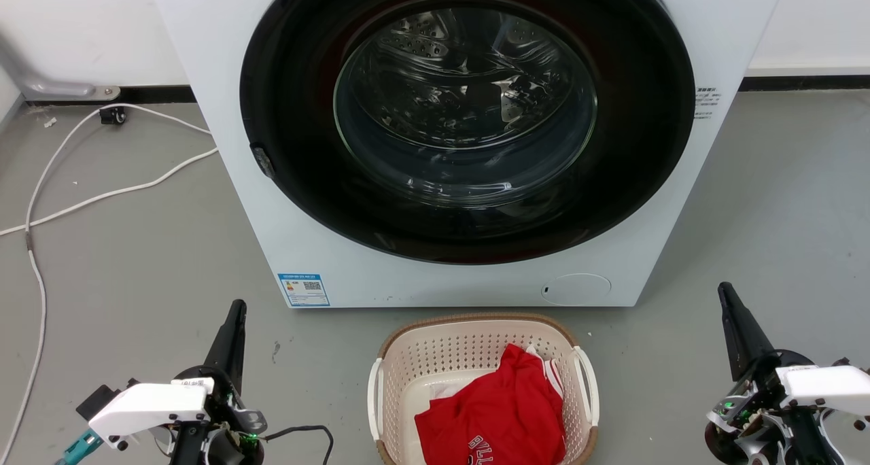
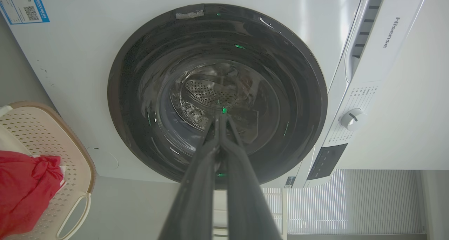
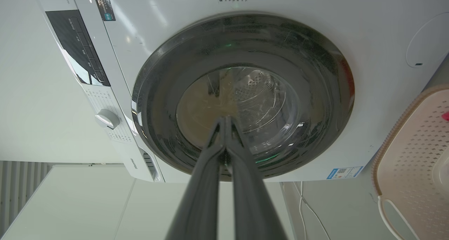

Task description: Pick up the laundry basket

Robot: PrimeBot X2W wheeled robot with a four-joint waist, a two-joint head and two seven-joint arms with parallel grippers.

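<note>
Nothing is picked up yet. The laundry basket (image 1: pixel 442 356) sits on the floor (image 1: pixel 136 261) at the bottom middle of the head view, in front of the washing machine (image 1: pixel 408 281). The left gripper (image 1: pixel 237 310) and right gripper (image 1: pixel 726 291) are far out at each side, jaws closed and empty. The basket is cream with holes, a brown rim, white handles and a red shirt (image 1: pixel 503 410) inside

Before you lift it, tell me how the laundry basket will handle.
The laundry basket is perforated plastic, so probably stiff and light for its size. The red garment lies bunched around its middle, so it may stay fairly level when lifted. Its two white side handles suggest a steadier lift held at both.
</note>
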